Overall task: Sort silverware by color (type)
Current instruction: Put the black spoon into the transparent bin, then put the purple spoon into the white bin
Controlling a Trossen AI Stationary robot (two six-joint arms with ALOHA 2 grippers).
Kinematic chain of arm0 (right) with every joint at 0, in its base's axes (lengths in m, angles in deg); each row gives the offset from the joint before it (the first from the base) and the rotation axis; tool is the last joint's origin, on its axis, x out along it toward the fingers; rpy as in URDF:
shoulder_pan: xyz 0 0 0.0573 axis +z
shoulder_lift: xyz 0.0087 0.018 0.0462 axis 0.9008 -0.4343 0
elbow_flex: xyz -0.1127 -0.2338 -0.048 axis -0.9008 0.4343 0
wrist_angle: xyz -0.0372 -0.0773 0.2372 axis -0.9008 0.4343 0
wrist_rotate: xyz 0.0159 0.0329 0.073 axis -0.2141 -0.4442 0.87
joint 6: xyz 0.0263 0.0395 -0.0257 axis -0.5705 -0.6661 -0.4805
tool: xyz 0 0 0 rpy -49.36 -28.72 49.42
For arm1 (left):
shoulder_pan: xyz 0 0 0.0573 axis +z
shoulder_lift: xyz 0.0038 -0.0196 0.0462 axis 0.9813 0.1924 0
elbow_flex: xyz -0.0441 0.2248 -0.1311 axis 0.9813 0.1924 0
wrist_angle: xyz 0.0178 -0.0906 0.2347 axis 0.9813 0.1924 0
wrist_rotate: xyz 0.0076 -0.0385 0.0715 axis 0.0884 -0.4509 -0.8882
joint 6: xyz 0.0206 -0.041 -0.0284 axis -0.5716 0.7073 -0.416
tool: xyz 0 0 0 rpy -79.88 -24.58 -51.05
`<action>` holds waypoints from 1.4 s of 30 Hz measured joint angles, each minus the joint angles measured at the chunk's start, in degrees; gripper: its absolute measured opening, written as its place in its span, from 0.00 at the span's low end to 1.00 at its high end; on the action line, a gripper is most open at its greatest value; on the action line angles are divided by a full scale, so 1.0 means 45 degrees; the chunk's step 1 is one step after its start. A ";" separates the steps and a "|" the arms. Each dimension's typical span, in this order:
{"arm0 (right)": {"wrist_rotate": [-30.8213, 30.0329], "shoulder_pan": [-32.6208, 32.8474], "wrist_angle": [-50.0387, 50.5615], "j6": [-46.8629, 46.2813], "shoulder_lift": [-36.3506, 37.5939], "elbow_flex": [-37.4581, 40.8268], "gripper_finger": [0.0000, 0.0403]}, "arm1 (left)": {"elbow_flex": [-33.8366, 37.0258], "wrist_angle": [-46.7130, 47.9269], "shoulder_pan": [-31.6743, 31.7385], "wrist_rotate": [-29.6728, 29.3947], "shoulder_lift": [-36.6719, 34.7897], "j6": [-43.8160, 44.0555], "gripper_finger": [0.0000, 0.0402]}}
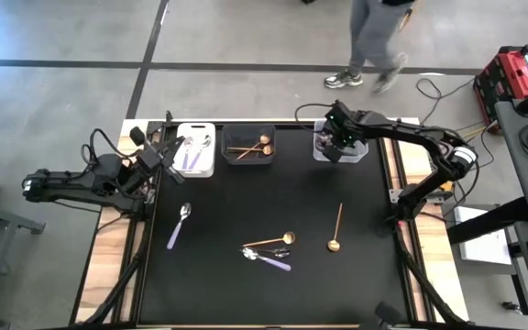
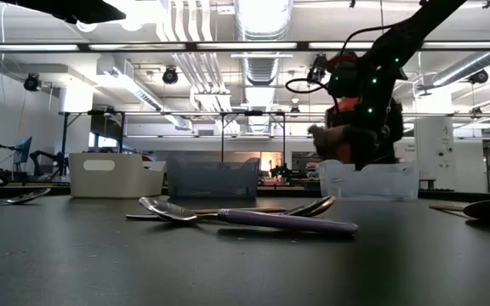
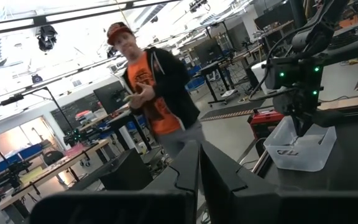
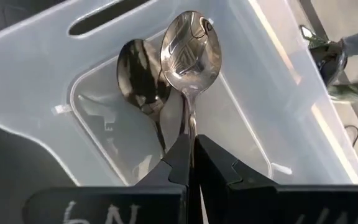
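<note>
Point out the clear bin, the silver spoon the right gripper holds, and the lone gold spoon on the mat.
clear bin (image 4: 278, 93), right wrist view, its side wall.
silver spoon (image 4: 190, 46), right wrist view, its bowl.
lone gold spoon (image 1: 335, 245), high view, its bowl.

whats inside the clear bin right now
One dark silver spoon lies in the clear bin; the right gripper holds a second silver spoon over it. The gripper covers part of the bin floor.
</note>
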 joint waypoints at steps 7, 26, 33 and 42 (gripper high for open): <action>0.0070 -0.0081 -0.0748 0.0194 -0.0012 0.0052 0.02 | 0.0000 0.0004 -0.0005 0.0000 0.0000 -0.0005 0.00; 0.0114 -0.0136 -0.1219 0.0176 -0.0490 0.0510 0.11 | 0.0000 0.0011 -0.0005 0.0000 0.0005 -0.0005 0.00; 0.0091 -0.0136 -0.1220 0.0043 -0.0559 0.0510 0.17 | 0.0000 0.0013 0.0000 0.0000 0.0005 -0.0005 0.00; 0.0070 -0.0131 -0.1207 -0.0417 -0.0247 0.0515 0.16 | 0.0000 0.0013 -0.0002 0.0000 0.0097 0.0000 0.00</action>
